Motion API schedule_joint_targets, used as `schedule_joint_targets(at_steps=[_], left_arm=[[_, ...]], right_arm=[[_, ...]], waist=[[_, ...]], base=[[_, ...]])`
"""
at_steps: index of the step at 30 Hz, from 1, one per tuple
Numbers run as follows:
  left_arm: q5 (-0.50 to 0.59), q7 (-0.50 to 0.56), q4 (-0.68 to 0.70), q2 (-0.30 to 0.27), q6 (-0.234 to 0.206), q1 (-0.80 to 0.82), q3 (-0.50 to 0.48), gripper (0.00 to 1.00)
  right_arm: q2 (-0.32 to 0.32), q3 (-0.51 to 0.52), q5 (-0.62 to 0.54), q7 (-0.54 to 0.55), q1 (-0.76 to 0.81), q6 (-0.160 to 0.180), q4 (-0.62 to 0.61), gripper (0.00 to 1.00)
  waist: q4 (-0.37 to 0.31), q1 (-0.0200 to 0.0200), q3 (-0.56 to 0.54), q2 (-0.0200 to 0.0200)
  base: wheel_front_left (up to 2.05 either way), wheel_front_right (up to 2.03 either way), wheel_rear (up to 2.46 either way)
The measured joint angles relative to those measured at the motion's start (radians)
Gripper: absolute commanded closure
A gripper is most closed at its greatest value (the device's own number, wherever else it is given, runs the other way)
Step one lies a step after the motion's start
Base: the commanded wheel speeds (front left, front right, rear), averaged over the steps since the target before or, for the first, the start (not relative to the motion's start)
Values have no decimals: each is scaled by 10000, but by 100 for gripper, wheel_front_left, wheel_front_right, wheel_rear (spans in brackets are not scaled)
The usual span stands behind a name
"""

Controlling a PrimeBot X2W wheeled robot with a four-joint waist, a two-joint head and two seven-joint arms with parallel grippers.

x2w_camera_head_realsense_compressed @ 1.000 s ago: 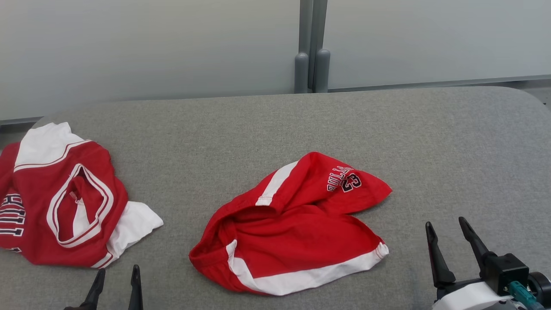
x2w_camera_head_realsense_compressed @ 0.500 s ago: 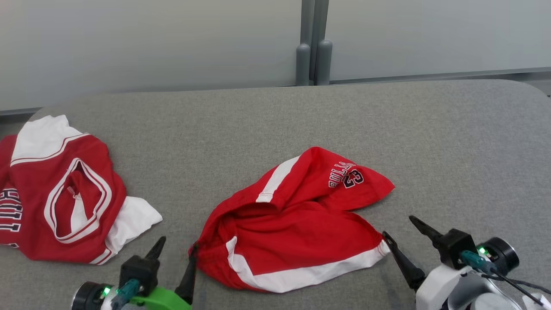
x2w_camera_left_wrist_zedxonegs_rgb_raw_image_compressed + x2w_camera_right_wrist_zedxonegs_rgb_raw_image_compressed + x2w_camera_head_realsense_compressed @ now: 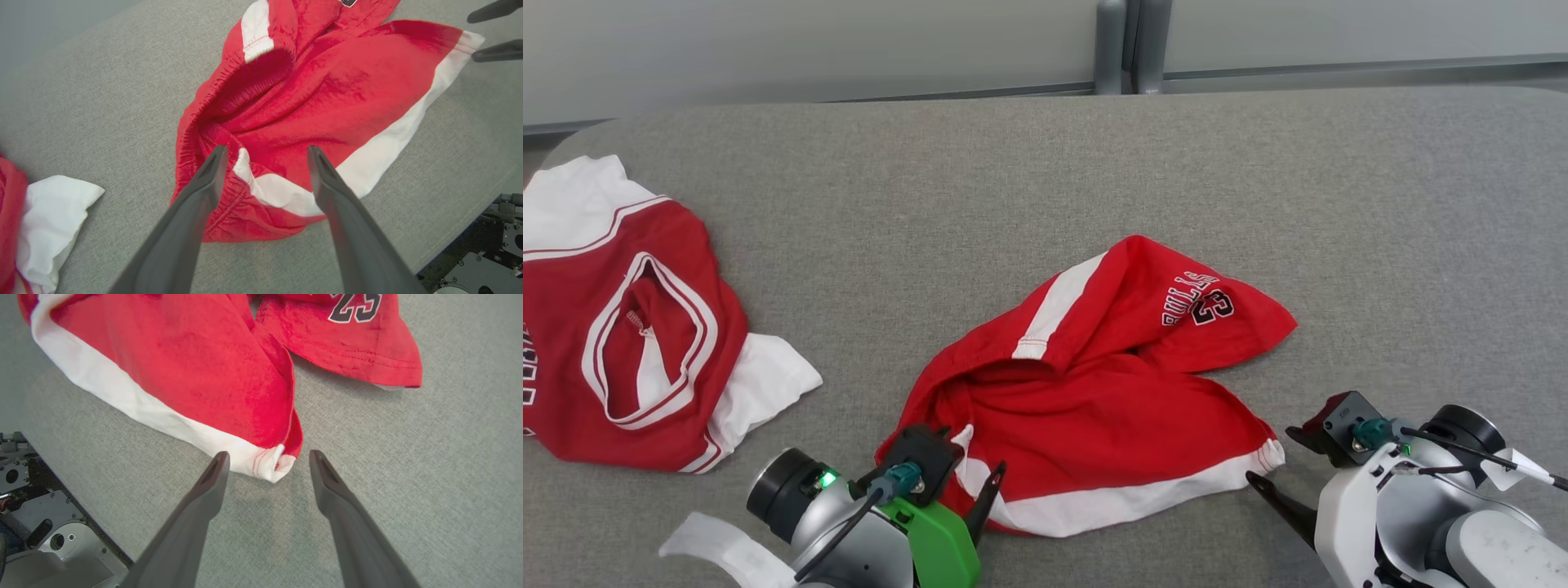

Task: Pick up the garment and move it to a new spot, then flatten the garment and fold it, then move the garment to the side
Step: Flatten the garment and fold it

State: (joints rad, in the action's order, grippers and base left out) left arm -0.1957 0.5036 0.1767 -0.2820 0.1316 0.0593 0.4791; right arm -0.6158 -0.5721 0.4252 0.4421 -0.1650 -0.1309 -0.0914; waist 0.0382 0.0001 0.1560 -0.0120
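I see the red basketball shorts [image 3: 1094, 392] lying crumpled on the grey fabric tabletop [image 3: 1380, 204], about mid-width and toward my near edge. The elastic waistband gapes open on my left, gathered and puckered. A broad white stripe runs along the near side and ends at a white hem corner with red stitching on my right. The other leg is thrown to the far right, with a shorter white stripe and black "BULLS 23" lettering that reads right way up, tilted, to me.

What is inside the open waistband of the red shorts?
Inside the waistband of the red shorts, their own crumpled red fabric shows. Deeper in, the upper layer covers the rest.
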Motion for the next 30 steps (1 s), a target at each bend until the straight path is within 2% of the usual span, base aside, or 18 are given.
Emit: schedule_joint_targets(at_steps=[10, 22, 23, 24, 25, 26, 27, 30], left_arm=[[-245, 606, -796, -203, -35, 576, 31, 0], [-387, 836, -1643, -236, -44, 1091, 222, 0], [-387, 825, -1712, -222, -54, 1127, 228, 0], [-382, 800, -1791, -213, -58, 1157, 240, 39], [-380, 767, -1847, -192, -84, 1167, 245, 58], [-380, 744, -1889, -174, -86, 1169, 247, 95], [-393, 721, -1948, -157, -88, 1169, 257, 100], [-694, 594, -2002, -35, -88, 1160, 174, 100]], right_arm=[[69, -556, 414, 598, -168, 0, -232, 0], [224, -1193, 502, 715, -693, 0, 238, 0], [244, -1256, 500, 715, -749, 0, 278, 3], [272, -1310, 502, 713, -815, 0, 339, 21], [291, -1396, 525, 713, -875, 0, 380, 59], [307, -1465, 568, 700, -932, 2, 414, 100], [320, -1540, 621, 665, -989, 2, 458, 100], [349, -1540, 986, 581, -1068, 2, 546, 100]], waist=[[18, 0, 513, 0], [-96, 0, 1030, 0], [-107, 0, 1049, 0], [-124, 0, 1060, 0], [-138, 0, 1063, 0], [-149, 0, 1064, 0], [-159, 0, 1059, 0], [-166, 0, 978, 0]], base=[[0, 0, 0], [0, 0, 0], [0, 0, 0], [0, 0, 0], [0, 0, 0], [0, 0, 0], [0, 0, 0], [0, 0, 0]])
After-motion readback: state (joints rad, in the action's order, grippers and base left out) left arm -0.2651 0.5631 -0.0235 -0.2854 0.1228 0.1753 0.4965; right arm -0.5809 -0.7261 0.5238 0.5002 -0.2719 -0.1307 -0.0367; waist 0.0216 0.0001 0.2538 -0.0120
